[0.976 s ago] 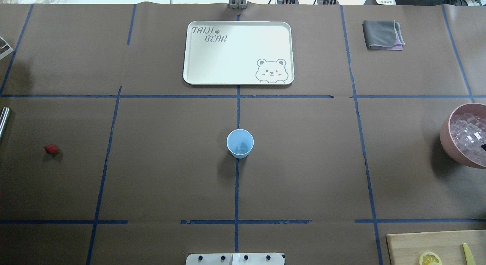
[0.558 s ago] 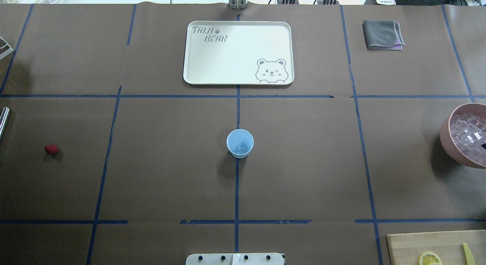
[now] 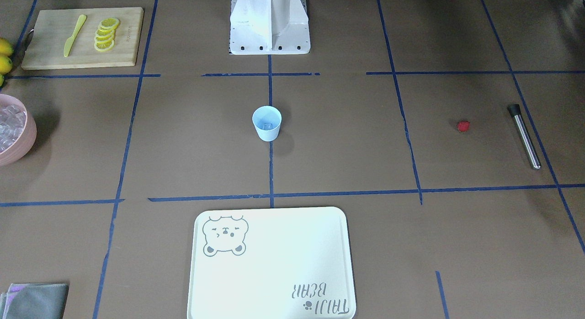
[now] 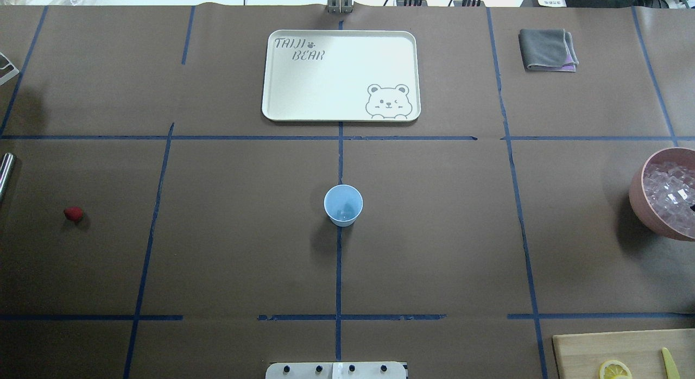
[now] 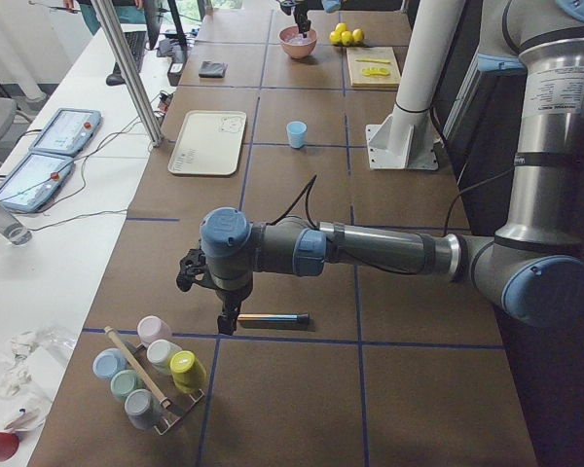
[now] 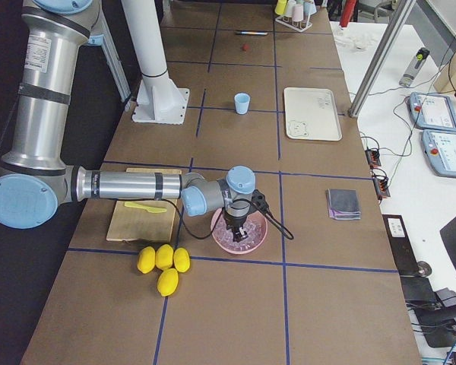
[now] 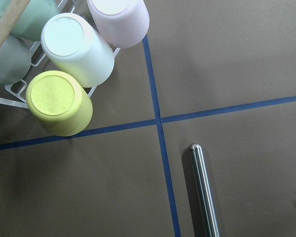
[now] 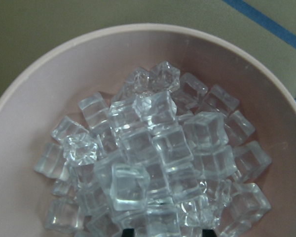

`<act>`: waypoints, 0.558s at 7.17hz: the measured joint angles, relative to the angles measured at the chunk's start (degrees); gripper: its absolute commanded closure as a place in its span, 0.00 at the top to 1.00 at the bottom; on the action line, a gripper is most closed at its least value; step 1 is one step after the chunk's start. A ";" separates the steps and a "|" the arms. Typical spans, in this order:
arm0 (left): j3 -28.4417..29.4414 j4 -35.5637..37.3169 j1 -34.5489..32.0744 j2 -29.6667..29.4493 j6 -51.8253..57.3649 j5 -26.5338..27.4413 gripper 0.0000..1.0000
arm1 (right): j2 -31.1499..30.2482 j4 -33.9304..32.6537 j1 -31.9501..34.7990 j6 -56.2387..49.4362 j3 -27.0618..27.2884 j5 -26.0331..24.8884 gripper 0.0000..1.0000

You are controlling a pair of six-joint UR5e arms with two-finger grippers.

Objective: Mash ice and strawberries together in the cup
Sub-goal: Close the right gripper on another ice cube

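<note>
Hovering over the pink bowl [image 8: 39, 84] of ice [image 8: 158, 148], the right fingers [image 6: 239, 228] stand apart, only their dark tips showing at the wrist view's bottom edge. The left fingers [image 5: 223, 319] hang well above a steel rod [image 7: 204, 192]; I cannot tell whether they are apart. The cup [image 4: 343, 205] stands mid-surface, with the strawberry [image 4: 73, 213] well apart toward the robot's left.

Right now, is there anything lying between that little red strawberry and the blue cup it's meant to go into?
Nothing visible does. Between the strawberry and the cup lies only bare brown table paper crossed by blue tape lines. The metal rod lies beyond the strawberry, on the side away from the cup.
</note>
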 measured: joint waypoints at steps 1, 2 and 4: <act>-0.01 0.00 0.01 0.00 0.00 0.00 1.00 | 0.03 0.02 0.01 0.01 -0.01 0.13 0.04; -0.01 0.00 0.03 0.00 0.00 0.00 1.00 | 0.03 0.10 0.01 0.01 0.02 0.27 0.00; 0.05 0.01 0.02 0.00 0.00 0.00 1.00 | -0.06 0.21 0.72 -0.06 0.49 0.36 0.00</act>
